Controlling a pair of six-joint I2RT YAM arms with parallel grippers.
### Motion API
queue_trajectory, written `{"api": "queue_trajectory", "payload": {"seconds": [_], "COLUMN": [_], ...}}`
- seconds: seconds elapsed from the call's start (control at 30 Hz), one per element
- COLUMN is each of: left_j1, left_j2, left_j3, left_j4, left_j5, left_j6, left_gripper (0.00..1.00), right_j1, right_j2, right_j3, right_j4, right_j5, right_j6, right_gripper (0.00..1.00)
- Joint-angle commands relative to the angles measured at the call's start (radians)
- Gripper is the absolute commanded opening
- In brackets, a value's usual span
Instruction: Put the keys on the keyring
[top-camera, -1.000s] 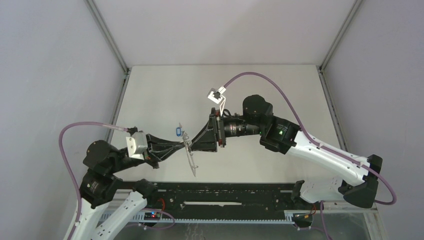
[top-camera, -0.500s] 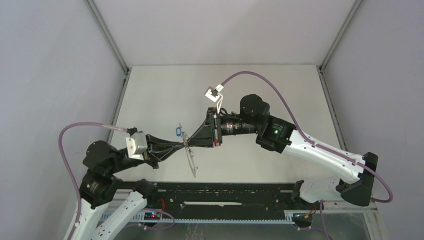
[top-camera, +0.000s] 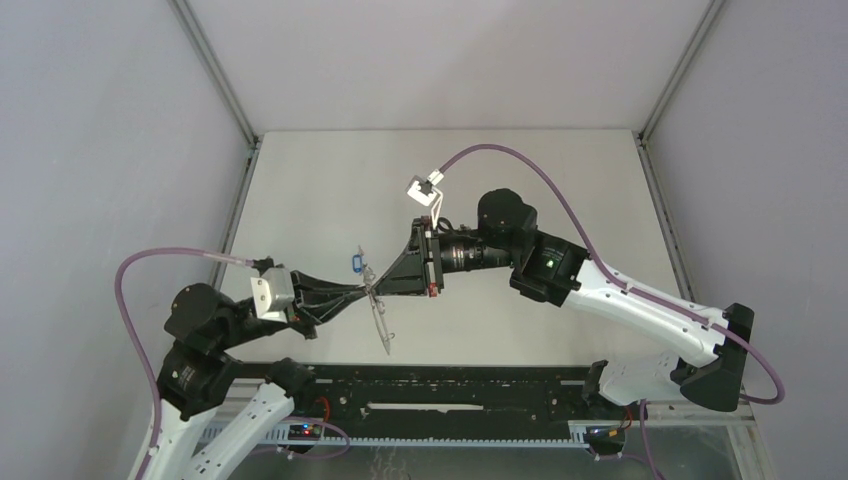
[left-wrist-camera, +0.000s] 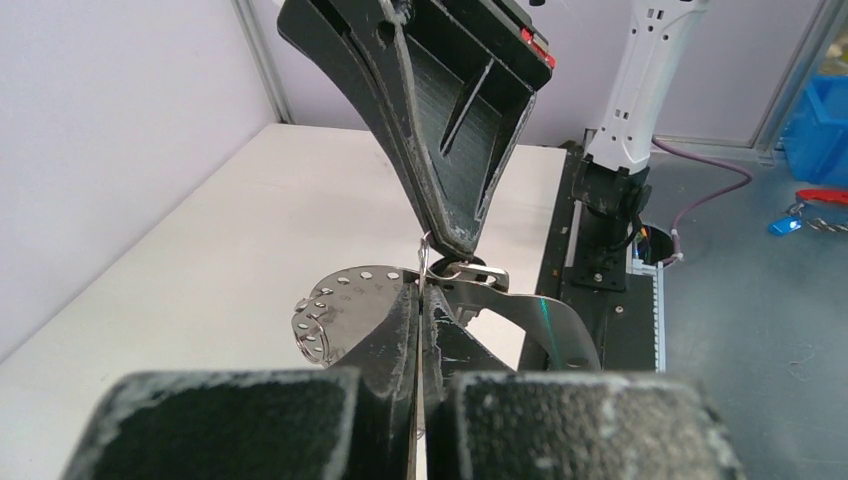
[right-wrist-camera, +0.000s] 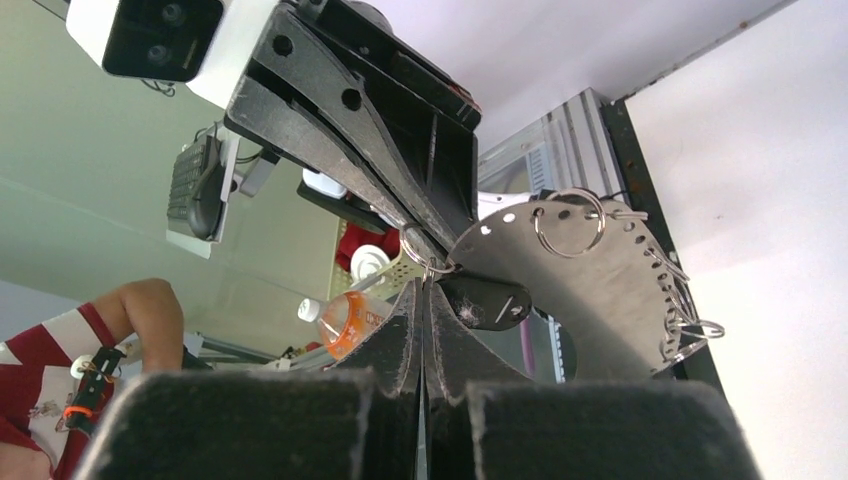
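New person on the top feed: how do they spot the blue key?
Over the near left of the table, the left gripper and right gripper meet tip to tip at the keyring. Just beyond that point, left of the keyring's far end, is the blue key, the only blue thing there.

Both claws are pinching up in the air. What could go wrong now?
The left gripper pinches the keyring by its thin edge, so it might twist or slip out. The black key sits right by the shut right gripper and could drop if bumped.
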Motion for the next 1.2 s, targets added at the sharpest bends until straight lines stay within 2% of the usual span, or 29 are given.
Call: {"api": "queue_trajectory", "payload": {"seconds": [0.0,0.3,0.87,1.03,1.17], "left_j1": [-0.004,-0.004,-0.004,-0.004,-0.004], "left_j2": [-0.017,-0.019,-0.017,-0.021,-0.02], "left_j3": [-0.011,-0.01,-0.004,-0.01,-0.011], "left_j4": [0.042,0.051,0.059,0.059,0.077], "left_j5": [-0.009,0.003,0.045,0.053,0.052], "left_j6": [0.015,0.015,0.064,0.07,0.02], "left_gripper": [0.0,0.0,0.0,0.0,0.0], "right_j1": [-0.006,-0.02,-0.04,-0.067,-0.077], "right_j2": [-0.02,-0.011,0.083,0.04,-0.016], "right_j3": [0.005,0.005,0.006,0.016,0.077], "right_j4": [-0.058,-0.075,0.01,-0.01,-0.117], "right_j5": [-0.032,-0.094,-0.275,-0.267,-0.184], "right_j6": [0.002,0.021,0.149,0.125,-0.037], "right_gripper": [0.0,0.0,0.01,0.28,0.43]}}
